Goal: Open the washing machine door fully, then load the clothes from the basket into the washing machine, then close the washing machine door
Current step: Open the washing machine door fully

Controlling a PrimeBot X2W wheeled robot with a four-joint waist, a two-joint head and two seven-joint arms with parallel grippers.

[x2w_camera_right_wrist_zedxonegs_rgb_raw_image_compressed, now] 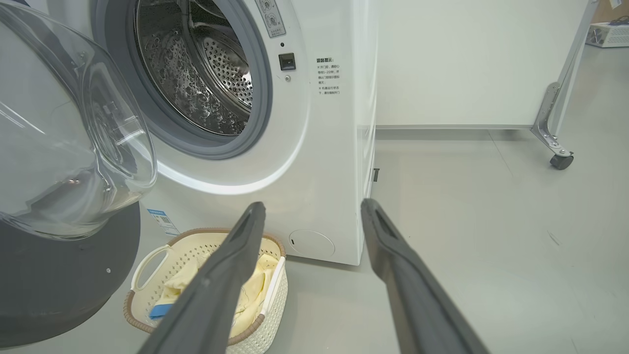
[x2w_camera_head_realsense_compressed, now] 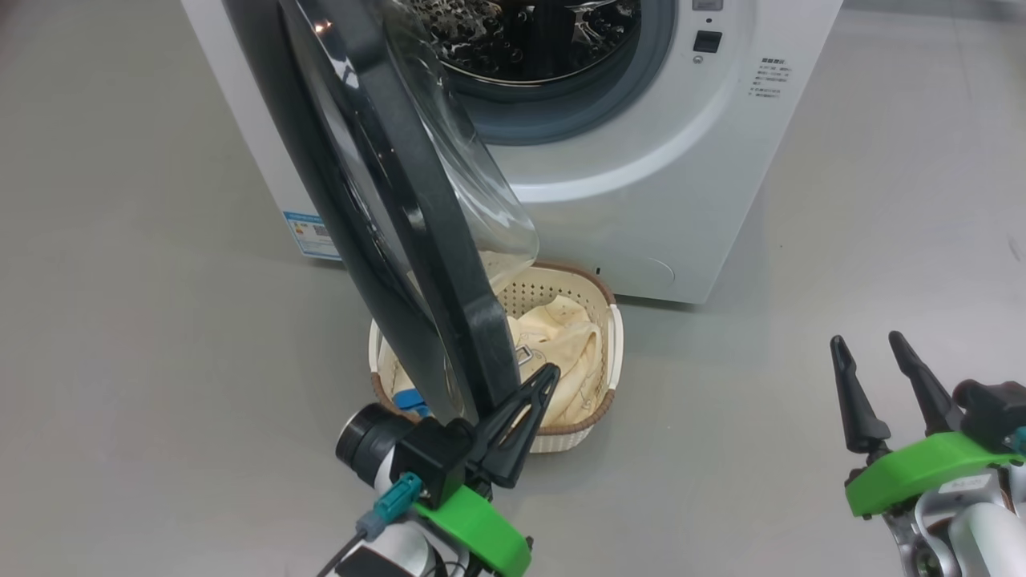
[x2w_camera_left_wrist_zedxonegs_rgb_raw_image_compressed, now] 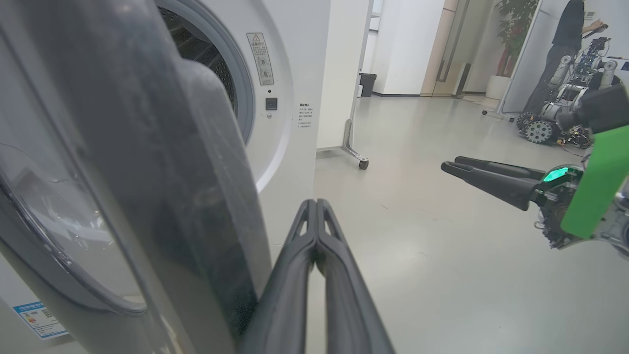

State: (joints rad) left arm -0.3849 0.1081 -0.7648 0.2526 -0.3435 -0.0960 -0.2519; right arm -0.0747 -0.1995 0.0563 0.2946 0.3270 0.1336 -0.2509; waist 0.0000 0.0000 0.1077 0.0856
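In the left wrist view, a black bin sits at twelve o'clock, and a person and a potted plant at two o'clock.

- The left end effector has its two long dark fingers pressed flat together with nothing between them.
- It lies just beside the low free edge of the washing machine door, tips slanting up past that edge. Whether it touches the door cannot be told.
- Behind it sit a black camera block and a green wrist bracket.
- The right end effector stands well apart from the door, off to the robot's right, with its fingers spread wide and empty.
- Its tips point up and lean slightly back toward the door.
- A second green bracket joins it to a pale forearm.
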